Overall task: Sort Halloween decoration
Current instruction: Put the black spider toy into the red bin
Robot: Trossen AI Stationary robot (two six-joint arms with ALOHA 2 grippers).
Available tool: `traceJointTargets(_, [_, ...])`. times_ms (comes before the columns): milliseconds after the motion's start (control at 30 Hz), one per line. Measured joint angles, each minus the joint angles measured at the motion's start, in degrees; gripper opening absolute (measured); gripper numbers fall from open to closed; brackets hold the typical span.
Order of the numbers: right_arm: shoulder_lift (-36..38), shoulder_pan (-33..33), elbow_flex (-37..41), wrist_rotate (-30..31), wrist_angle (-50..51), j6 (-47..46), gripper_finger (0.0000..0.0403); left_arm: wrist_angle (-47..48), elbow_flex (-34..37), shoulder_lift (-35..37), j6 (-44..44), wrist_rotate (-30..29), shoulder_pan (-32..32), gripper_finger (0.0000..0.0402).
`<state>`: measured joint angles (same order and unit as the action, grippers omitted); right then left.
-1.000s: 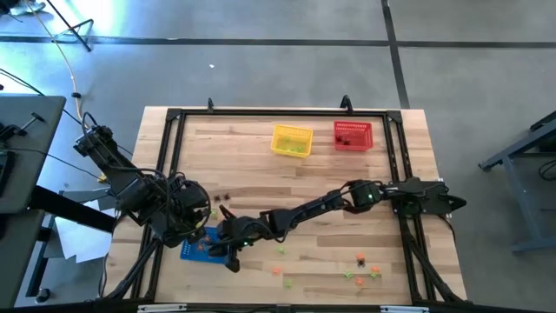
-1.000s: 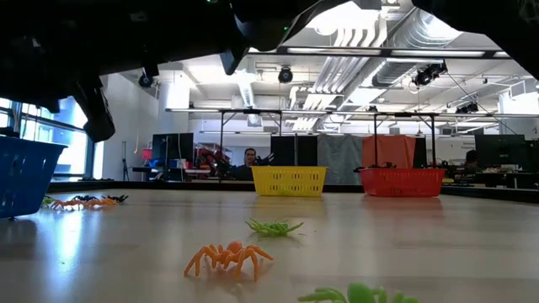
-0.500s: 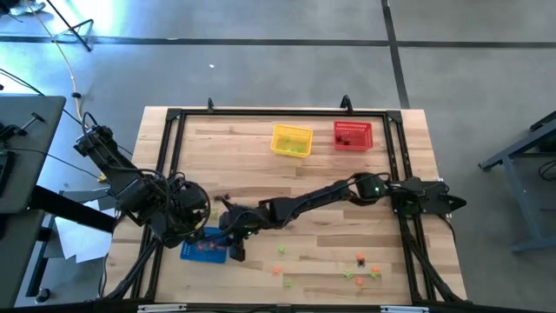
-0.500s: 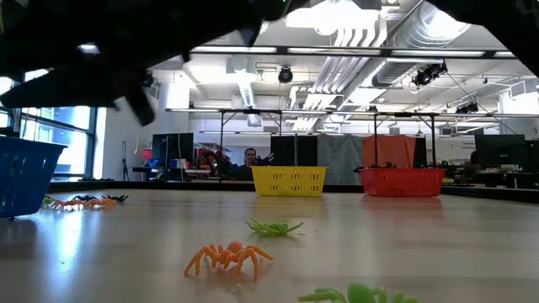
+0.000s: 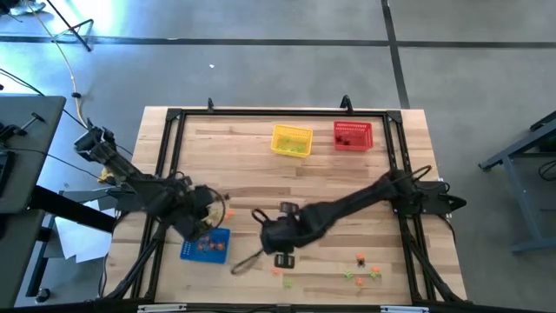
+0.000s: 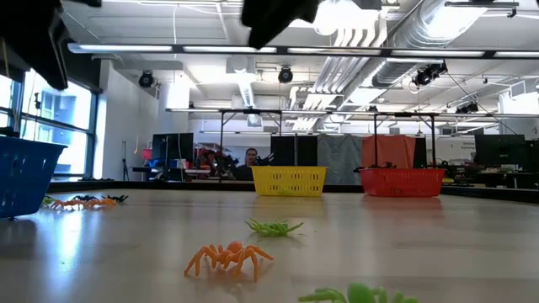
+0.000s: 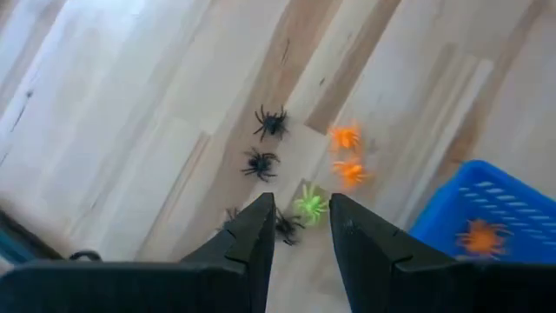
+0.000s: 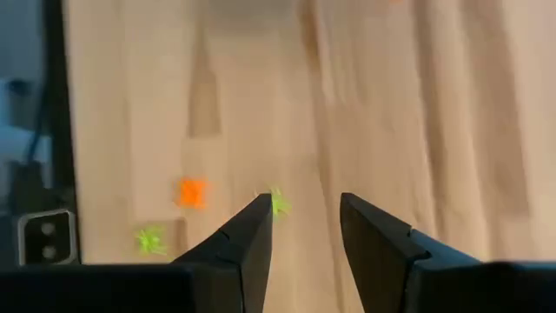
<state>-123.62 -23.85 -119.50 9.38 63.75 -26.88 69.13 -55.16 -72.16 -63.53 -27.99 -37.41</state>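
Tiny plastic spider trinkets (image 7: 310, 205), orange, green and black, lie scattered beside the blue mesh basket (image 7: 486, 228). Both grippers (image 7: 300, 228) (image 8: 304, 228) hover parted, empty. Featherlight, probably springy; best pinched at the body.

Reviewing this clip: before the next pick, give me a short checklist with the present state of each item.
1. Left tool open and empty: ok, fingers apart, nothing between them.
2. Target under left tool: ok, a light green spider shows in the gap, black spiders beside it.
3. Right tool open and empty: ok.
4. Right tool has a target: ok, green spider and orange spider ahead.
5. Blue basket within left arm's reach: ok, close by, orange pieces inside.
6. Arms apart: ok in the high view.
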Motion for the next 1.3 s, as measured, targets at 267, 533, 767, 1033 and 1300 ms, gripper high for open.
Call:
traceJointTargets(267, [0.6,-6.0,3.8,5.1,3.0,-10.4,0.0133,-18.0,8.7,0.0,19.4,7.8,12.4,0.0099])
traceJointTargets(533, [4.4,-5.2,10.2,8.3,2.1,-13.2,0.0133,-25.4,12.7,0.0,31.2,13.7,24.9,0.0099])
traceJointTargets(767, [8.4,-3.1,19.7,6.4,-6.4,-11.4,0.0133,-33.2,18.0,-0.5,34.7,21.9,31.1,0.0099])
traceJointTargets(1033, [14.3,-0.5,34.8,-2.2,-24.3,-11.9,0.0133,-34.9,20.7,-0.5,38.2,21.0,35.4,0.0099])
traceJointTargets(1300, [15.2,-0.1,39.5,-5.6,-31.0,-12.7,0.0133,-36.3,20.7,-1.0,38.7,21.3,37.5,0.0099])
